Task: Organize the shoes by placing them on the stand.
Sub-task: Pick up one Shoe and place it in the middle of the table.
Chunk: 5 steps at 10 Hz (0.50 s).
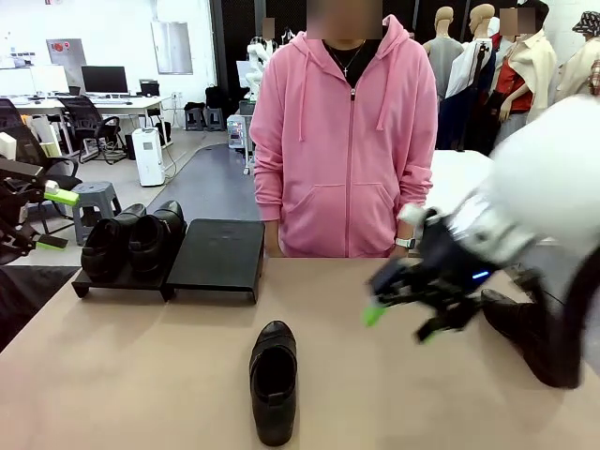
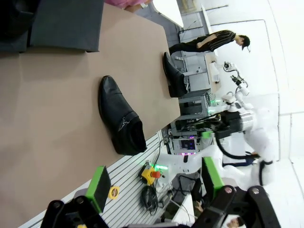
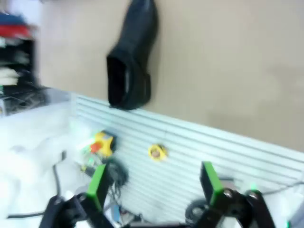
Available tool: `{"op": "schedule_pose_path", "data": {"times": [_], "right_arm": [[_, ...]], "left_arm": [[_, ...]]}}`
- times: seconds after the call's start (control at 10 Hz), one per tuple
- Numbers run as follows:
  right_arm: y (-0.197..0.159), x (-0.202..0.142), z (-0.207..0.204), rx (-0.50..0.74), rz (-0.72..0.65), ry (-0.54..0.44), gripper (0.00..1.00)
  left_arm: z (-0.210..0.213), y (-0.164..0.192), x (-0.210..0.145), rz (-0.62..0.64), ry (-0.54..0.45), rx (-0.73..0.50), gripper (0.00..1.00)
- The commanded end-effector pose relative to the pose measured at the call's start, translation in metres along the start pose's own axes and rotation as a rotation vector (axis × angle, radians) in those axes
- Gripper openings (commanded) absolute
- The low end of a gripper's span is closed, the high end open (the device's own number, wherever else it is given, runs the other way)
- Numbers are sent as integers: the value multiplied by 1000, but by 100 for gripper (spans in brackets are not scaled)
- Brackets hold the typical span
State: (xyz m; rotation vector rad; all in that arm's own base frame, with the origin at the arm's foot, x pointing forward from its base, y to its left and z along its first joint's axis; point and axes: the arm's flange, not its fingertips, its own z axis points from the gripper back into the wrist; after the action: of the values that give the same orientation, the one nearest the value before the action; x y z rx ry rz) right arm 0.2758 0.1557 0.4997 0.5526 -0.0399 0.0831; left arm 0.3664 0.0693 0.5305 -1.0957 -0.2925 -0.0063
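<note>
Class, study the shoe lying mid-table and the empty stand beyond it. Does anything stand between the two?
Nothing visible does. Only bare table lies between the shoe and the empty stand. The right gripper hangs off to the shoe's right, outside that path.

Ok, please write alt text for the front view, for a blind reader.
One glossy black leather slip-on shoe lies mid-table, another shoe far right; two more shoes sit on the left low matte black sloped stand, the right stand bare. A person in a pink hoodie stands behind, and the blurred right end effector hovers open.
</note>
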Motion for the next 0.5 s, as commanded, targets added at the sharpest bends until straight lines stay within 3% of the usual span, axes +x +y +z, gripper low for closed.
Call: {"op": "schedule_pose_path", "data": {"times": [0.0, 0.2, 0.4], "right_arm": [[-79, -29, 62, 88, -15, 68, 100], [-142, -32, 116, 202, -128, -143, 100], [-184, -41, 133, 222, -114, -189, 100]], "left_arm": [[2, 0, -2, -16, 7, -4, 100], [2, 0, -2, -16, 7, -4, 100], [2, 0, -2, -16, 7, -4, 100]]}}
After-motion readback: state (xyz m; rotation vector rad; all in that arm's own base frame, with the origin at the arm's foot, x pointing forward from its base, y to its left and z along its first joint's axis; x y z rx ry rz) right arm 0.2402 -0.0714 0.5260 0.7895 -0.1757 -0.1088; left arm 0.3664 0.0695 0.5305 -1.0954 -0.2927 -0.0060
